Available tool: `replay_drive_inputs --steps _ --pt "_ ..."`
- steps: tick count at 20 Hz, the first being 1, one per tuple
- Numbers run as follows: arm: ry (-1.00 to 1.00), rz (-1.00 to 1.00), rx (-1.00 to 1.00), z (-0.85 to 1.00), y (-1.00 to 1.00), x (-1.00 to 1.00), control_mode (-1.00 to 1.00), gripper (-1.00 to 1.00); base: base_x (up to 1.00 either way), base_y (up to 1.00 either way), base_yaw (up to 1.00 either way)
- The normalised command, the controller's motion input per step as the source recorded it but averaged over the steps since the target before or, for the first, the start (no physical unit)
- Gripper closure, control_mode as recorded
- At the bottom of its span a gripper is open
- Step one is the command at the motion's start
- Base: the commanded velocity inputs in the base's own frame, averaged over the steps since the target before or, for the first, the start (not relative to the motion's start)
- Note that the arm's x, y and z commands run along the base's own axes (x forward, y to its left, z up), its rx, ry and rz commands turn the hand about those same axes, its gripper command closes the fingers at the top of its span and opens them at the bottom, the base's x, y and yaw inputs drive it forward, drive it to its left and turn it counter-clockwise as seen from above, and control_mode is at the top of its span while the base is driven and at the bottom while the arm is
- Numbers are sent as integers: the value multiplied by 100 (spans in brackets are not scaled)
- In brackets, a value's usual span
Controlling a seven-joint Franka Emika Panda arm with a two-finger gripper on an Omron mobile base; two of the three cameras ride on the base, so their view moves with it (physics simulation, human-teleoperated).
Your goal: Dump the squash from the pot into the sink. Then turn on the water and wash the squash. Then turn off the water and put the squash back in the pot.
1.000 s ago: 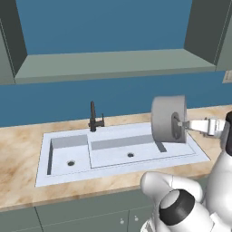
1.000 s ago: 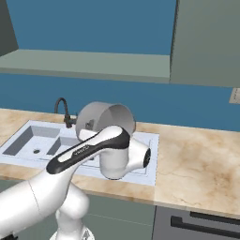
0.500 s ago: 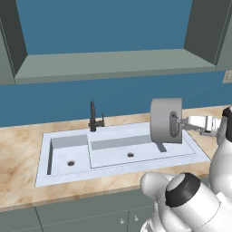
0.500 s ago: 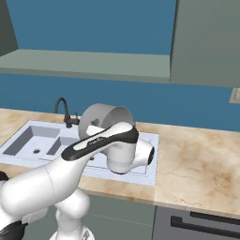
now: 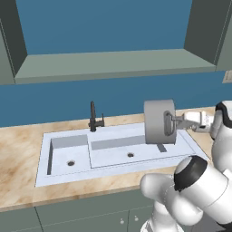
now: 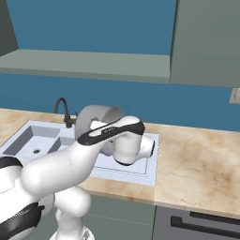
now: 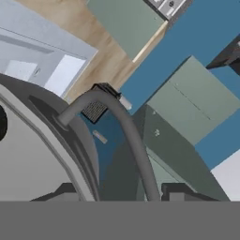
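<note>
Sideways, pot (image 5: 158,122) handle between fingers (image 5: 174,121), above sink (image 5: 108,152)

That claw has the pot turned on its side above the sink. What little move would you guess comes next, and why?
Probably a bit more tilt, mouth downward. The claw grips the pot by a side handle, tipped on its side over the larger basin of the sink. No squash lies in either basin, so it is likely not out yet.
</note>
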Motion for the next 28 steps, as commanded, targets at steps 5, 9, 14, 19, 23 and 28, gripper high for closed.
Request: replay_drive_inputs --steps 5,9,14,19,23,28 --pt "26 0 24 56 41 0 -100 100 0 0 0" --pt "24 0 21 38 47 3 -100 100 0 0 0" --pt "26 -2 16 24 42 14 -100 100 0 0 0" --pt "23 -4 13 32 14 23 -100 100 0 0 0" --pt "21 -6 9 39 0 32 -100 100 0 0 0" --pt "24 -4 6 31 0 11 -100 100 0 0 0"
